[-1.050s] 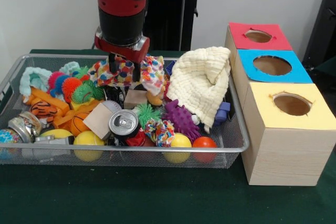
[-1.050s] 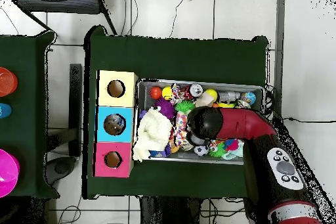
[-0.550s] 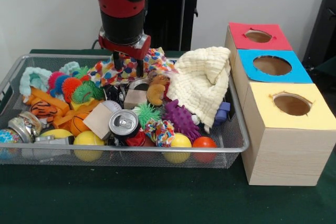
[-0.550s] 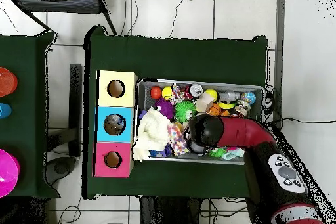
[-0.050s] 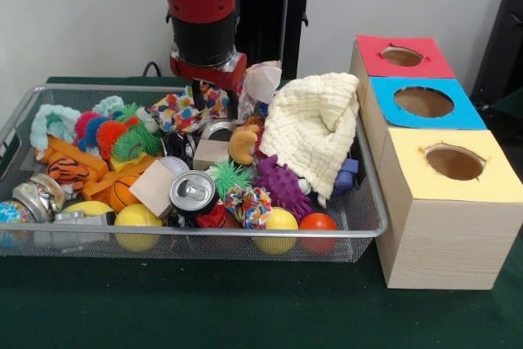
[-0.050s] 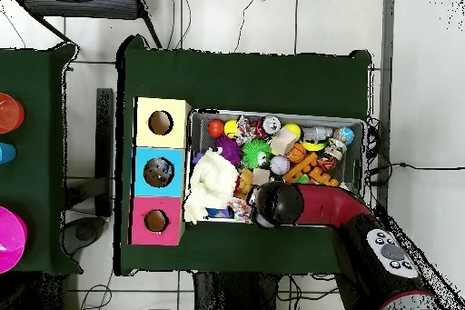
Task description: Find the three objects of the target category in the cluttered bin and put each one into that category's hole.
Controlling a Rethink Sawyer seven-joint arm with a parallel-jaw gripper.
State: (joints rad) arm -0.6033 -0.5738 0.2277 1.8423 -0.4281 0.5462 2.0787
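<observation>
- At the far rim of the wire bin (image 5: 245, 233): fingers (image 5: 209, 97) open at the multicolored dotted cloth (image 5: 181, 109).
- Just right of the fingers: cream cloth (image 5: 313, 132) draped over the bin's edge.
- Below and nearer the camera: soda can (image 5: 193, 193), purple spiky toy (image 5: 283, 185), yellow balls.
- Well right of the fingers, on the green tabletop (image 5: 245, 308): wooden box (image 5: 445, 226) with red, blue and yellow tops, each with a hole.
</observation>
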